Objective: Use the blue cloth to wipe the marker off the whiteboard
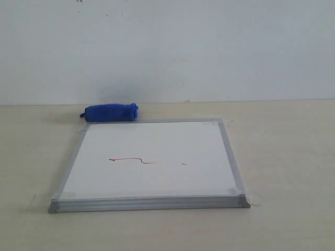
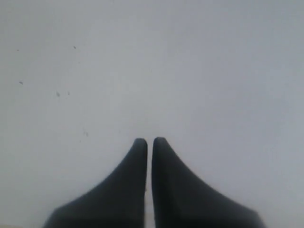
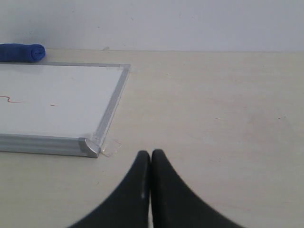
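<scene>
The blue cloth (image 1: pixel 111 112) lies just beyond the whiteboard's (image 1: pixel 157 137) far-left corner, with the red marker line (image 1: pixel 131 159) across the board's middle. Your left pincer (image 2: pixel 149 140) and right pincer (image 3: pixel 150 153) are both pressed together and empty. Spread the left one wide, then pinch the cloth mid-length.

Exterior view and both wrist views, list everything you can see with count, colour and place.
whiteboard: one, white with a silver-grey frame, flat on the table
marker: one wavy line plus a short dash, red, on the whiteboard
blue cloth: one, royal blue, rolled, at the whiteboard's far edge
tape: several pieces, clear, at the whiteboard's corners
table: one, pale beige
wall: one, white, behind the table
left end effector: one, black, shut, facing a plain white surface
right end effector: one, black, shut, over the table beside a whiteboard corner
</scene>
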